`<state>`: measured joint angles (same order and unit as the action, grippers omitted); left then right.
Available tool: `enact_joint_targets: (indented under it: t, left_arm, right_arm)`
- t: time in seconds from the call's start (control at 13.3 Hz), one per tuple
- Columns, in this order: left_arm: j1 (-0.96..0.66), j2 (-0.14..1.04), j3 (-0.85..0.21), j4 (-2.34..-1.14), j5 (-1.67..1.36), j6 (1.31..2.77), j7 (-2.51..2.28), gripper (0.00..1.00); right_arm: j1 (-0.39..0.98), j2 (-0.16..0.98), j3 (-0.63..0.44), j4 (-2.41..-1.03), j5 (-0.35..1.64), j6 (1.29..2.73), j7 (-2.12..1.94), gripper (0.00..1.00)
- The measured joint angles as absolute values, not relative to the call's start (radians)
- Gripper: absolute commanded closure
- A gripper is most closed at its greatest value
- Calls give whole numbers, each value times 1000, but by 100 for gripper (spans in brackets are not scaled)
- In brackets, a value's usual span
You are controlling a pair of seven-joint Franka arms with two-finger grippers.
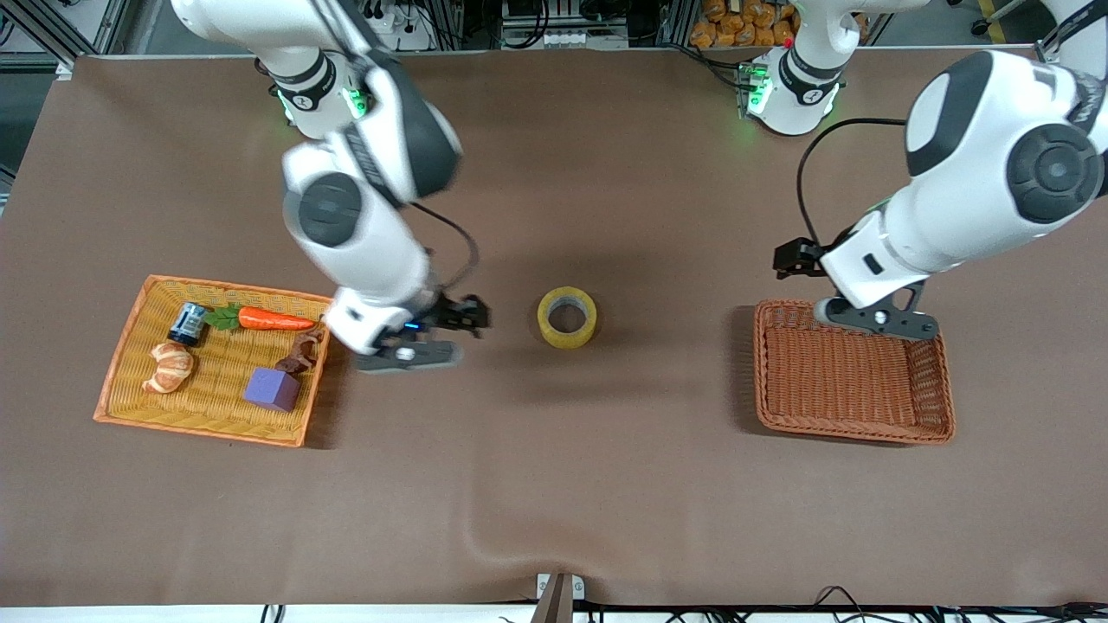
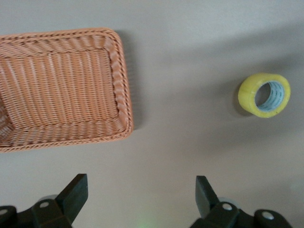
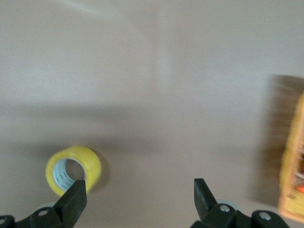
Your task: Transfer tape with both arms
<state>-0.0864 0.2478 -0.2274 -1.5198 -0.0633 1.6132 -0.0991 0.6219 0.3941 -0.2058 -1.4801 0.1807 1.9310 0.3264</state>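
Note:
The tape [image 1: 567,317], a yellowish roll with a grey-white core, lies flat on the brown table midway between the two arms. My right gripper [image 1: 424,346] is open and empty, up over the bare table between the orange tray and the tape. In the right wrist view the tape [image 3: 73,171] lies by one fingertip of the right gripper [image 3: 140,187], not between the fingers. My left gripper [image 1: 883,320] is open and empty over bare table near the brown wicker basket [image 1: 853,430]. The left wrist view shows the left gripper [image 2: 140,183] over bare table, with the tape [image 2: 264,95] well off.
The brown wicker basket [image 2: 121,80] stands toward the left arm's end and holds nothing. An orange wicker tray [image 1: 199,426] toward the right arm's end holds a carrot [image 1: 273,319], a bread-like piece [image 1: 169,366], a purple block [image 1: 272,388] and a small can [image 1: 188,323].

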Motion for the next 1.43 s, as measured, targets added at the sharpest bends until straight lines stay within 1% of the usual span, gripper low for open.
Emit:
enact_joint_targets:
  t: [0.22, 0.38, 0.53, 0.82, 1.05, 1.2, 1.43]
  left_arm:
    - [-126, 281, -229, -1520, -67, 1614, -101, 0]
    - [-148, 311, -230, -1520, -93, 1629, -137, 0]
    - [-169, 339, -230, -1520, -118, 1659, -186, 0]
    - [-280, 401, -232, -1520, -123, 1784, -369, 0]
    - [-376, 472, -232, -1520, -123, 1891, -537, 0]
    - [-419, 514, -230, -1519, -123, 1928, -592, 0]
    - [-464, 562, -228, -1520, -106, 1980, -643, 0]
  right_arm:
    - [513, 252, -211, -1617, 179, 1922, 159, 0]
    - [418, 195, -213, -1651, 179, 1880, 82, 0]
    - [334, 157, -214, -1658, 179, 1837, 7, 0]
    - [264, 95, -225, -1660, 141, 1729, -73, 0]
    - [224, 49, -228, -1661, 56, 1711, -94, 0]
    - [188, 16, -232, -1661, 40, 1677, -94, 0]
    - [118, -10, -228, -1660, 37, 1664, -101, 0]
